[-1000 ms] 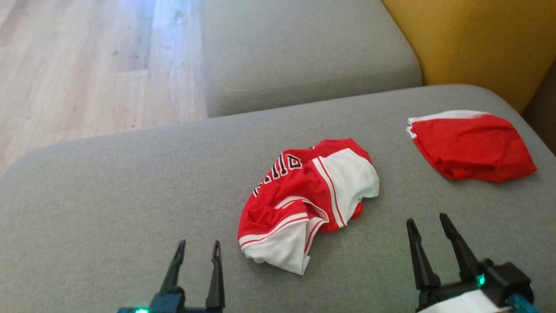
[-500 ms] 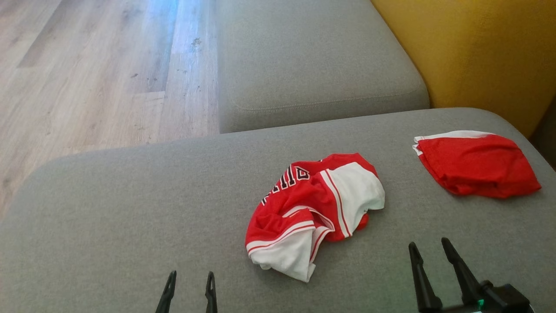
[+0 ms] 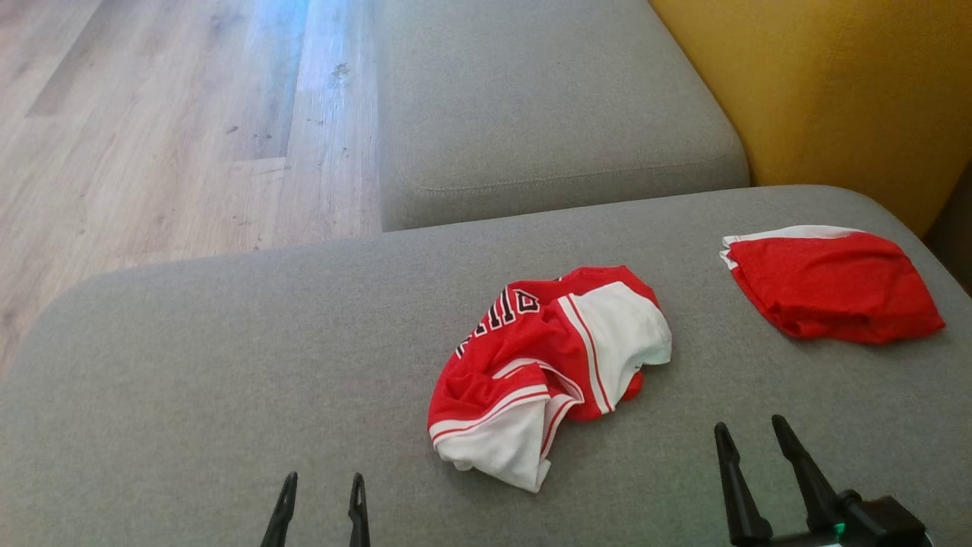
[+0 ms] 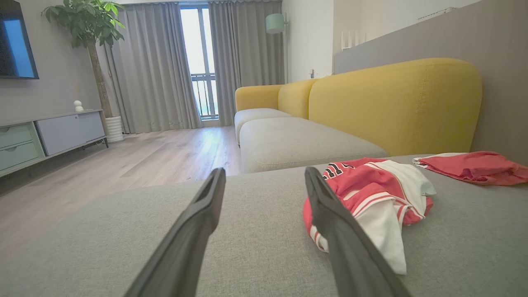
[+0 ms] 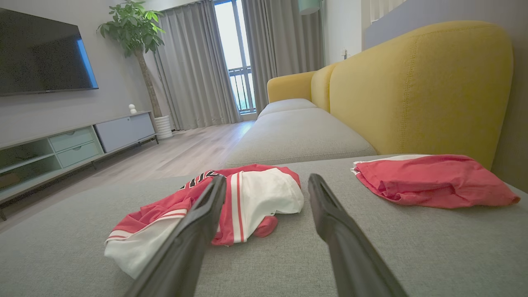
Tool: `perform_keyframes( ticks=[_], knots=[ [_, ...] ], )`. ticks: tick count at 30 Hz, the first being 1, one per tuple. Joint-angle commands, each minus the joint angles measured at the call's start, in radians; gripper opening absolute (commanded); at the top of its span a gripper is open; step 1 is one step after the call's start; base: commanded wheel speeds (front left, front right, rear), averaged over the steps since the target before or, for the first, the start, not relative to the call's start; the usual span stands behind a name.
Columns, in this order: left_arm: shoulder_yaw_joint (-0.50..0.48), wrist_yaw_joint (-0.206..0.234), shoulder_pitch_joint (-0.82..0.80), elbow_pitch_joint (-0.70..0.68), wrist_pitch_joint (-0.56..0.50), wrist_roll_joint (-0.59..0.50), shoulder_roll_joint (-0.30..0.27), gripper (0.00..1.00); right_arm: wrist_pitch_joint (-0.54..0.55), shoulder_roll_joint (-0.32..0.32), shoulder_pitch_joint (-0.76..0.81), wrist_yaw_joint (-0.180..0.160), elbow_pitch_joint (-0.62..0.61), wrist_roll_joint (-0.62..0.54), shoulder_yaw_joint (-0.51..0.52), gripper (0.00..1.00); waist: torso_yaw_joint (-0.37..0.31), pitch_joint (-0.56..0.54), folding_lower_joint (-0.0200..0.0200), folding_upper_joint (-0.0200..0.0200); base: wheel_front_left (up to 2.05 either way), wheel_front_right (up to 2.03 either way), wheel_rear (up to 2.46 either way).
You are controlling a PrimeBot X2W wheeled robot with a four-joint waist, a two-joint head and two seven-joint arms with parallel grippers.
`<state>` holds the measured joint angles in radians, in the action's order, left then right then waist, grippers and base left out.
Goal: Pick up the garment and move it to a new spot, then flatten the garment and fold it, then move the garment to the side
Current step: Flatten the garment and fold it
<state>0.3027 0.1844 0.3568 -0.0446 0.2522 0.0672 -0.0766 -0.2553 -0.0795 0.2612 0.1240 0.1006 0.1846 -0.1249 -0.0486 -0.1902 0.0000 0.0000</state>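
A crumpled red-and-white sports jersey (image 3: 547,365) with black lettering lies in a heap near the middle of the wide grey fabric sofa cushion (image 3: 228,365), and neither arm touches it. The left pincer (image 3: 323,480) hangs low at the cushion's near edge, to the left of the jersey and apart from it, its two dark fingers spread and holding nothing. The right pincer (image 3: 747,424) stands to the near right of the jersey, also apart from it, its fingers likewise released and empty. In the right wrist view the jersey's white panel shows just past its left finger. A second red garment (image 3: 831,285) with a white edge, folded flat, rests well apart toward the cushion's far right corner. Beyond it rises a mustard-yellow sofa back (image 3: 835,91). Another grey seat cushion (image 3: 547,114) adjoins the far side, and pale wood floor (image 3: 152,137) stretches away to the left.
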Motion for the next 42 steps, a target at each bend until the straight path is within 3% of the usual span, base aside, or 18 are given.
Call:
perform_keyframes(
  ticks=[1, 17, 24, 32, 42],
  knots=[
    [-0.036, 0.0, -0.039, -0.035, 0.009, -0.011, 0.017, 1.0, -0.006, -0.008, -0.035, 0.007, -0.035, -0.004, -0.02, 1.0, 0.0, 0.001, 0.0, 0.0, 0.0, 0.0, 0.0],
    [-0.016, 0.005, -0.057, -0.032, 0.009, -0.022, 0.025, 1.0, -0.006, -0.01, -0.05, 0.007, -0.04, 0.007, -0.021, 1.0, 0.002, 0.033, 0.0, 0.0, 0.0, 0.0, 0.0],
    [0.09, -0.035, -0.199, 0.023, 0.009, -0.081, 0.025, 1.0, -0.006, -0.003, -0.086, 0.007, -0.048, 0.025, -0.018, 1.0, -0.029, 0.115, 0.0, 0.0, 0.0, 0.0, 0.0],
    [0.224, -0.115, -0.432, 0.159, 0.01, -0.084, 0.026, 1.0, -0.006, -0.008, -0.141, 0.007, -0.073, 0.046, -0.016, 1.0, -0.113, 0.233, 0.0, 0.0, 0.0, 0.0, 0.0],
    [0.473, -0.207, -0.799, 0.533, -0.02, -0.186, 0.026, 1.0, -0.006, -0.022, -0.221, 0.007, -0.096, 0.046, -0.011, 1.0, -0.22, 0.377, 0.0, 0.0, 0.0, 0.0, 0.0]
  ],
)
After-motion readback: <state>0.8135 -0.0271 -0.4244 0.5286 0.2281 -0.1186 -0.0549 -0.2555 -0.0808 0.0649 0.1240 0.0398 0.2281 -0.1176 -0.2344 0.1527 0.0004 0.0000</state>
